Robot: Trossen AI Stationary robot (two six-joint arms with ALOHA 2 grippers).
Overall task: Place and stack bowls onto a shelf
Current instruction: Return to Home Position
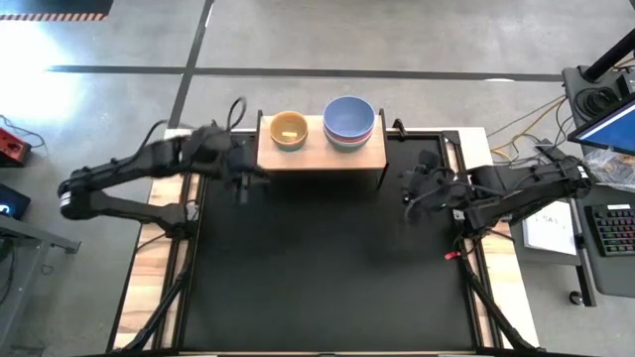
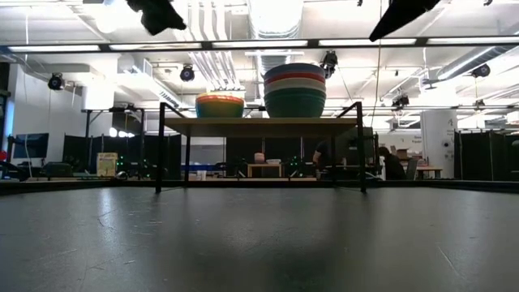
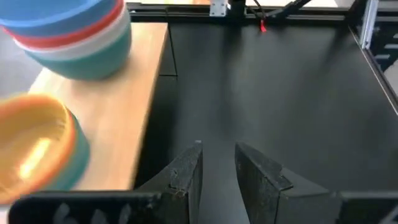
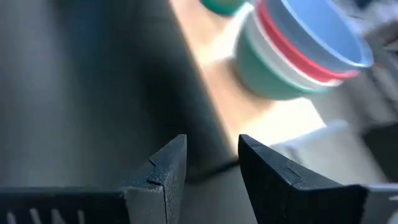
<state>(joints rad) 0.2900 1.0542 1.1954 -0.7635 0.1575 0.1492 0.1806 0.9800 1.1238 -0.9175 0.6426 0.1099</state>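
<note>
The light-wood shelf (image 1: 320,154) stands at the table's far edge. Two bowl stacks rest on it by their bases. The small stack (image 1: 289,130) has a yellow bowl on top and sits on the shelf's left part. The large stack (image 1: 348,122) is teal, white and red, with the periwinkle-blue bowl on top, and sits on the right part. In the low view, the small stack (image 2: 220,105) and large stack (image 2: 294,91) stand apart. My left gripper (image 1: 242,184) hovers open just left of the shelf. My right gripper (image 1: 408,191) hovers open to its right. Both are empty.
The black tabletop (image 1: 327,268) stretches from the shelf to the near edge. In the left wrist view the shelf's board (image 3: 124,99) lies beside my fingers (image 3: 186,171). A keyboard (image 1: 615,230) and cables sit off the table on the right.
</note>
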